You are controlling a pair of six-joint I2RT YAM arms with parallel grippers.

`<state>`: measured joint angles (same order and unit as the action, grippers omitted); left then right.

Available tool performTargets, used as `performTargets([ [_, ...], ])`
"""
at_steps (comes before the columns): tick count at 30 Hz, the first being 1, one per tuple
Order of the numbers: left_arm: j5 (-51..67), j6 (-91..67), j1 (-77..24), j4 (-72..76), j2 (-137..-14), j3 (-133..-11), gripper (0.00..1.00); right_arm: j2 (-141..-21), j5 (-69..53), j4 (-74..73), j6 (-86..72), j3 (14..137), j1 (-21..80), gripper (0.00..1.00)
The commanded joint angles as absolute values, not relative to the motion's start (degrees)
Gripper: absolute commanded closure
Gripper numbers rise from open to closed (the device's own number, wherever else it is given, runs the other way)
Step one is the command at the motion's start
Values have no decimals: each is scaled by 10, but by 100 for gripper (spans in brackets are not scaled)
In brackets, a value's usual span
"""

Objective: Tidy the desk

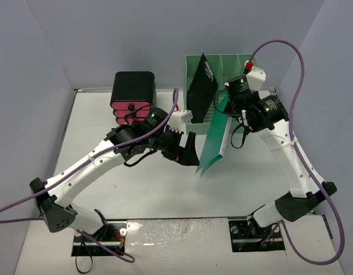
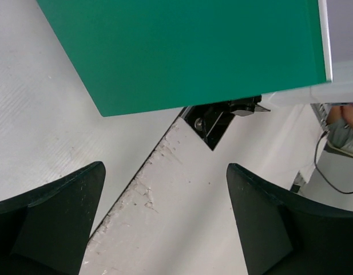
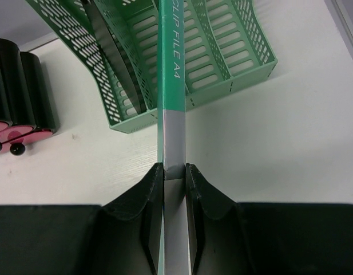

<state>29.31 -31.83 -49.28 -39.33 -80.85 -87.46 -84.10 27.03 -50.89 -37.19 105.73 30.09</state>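
Toward the far edge of the tabletop (image 1: 165, 189), right of its middle, the right arm (image 1: 282, 143) is holding a green file (image 1: 215, 140) on edge in the air, its jaws clamping the silver spine. The left arm (image 1: 96, 162) is moving beside the file's lower corner, jaws apart. A green rack (image 1: 227, 63) is standing just behind. The file probably needs lining up with a free slot, then lowering slowly.

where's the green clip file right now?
Top view, right of centre: the green clip file is clamped in the right gripper, just in front of the green rack, open left gripper beside it.
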Motion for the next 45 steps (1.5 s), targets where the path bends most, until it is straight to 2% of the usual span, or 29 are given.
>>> performTargets([
  [1,254,-248,-514,-340,-753,-851,16,-851,293,-475,-361,1096,302,100],
  [5,215,-213,-533,-323,-734,-833,16,-859,293,-475,-360,1101,300,100],
  [12,41,-128,-623,-261,-711,-770,16,-874,277,-476,-363,1125,294,100],
  [21,-131,-64,-706,-169,-754,-749,16,-903,251,-493,-362,1184,292,100],
  [27,-248,-5,-723,-100,-780,-739,16,-906,238,-500,-364,1194,290,100],
  [36,-337,73,-738,19,-815,-719,16,-910,217,-513,-369,1212,290,100],
  [42,-370,113,-743,84,-832,-704,41,-910,209,-527,-369,1220,290,100],
  [45,-382,128,-744,104,-831,-701,59,-907,207,-530,-369,1220,291,100],
])
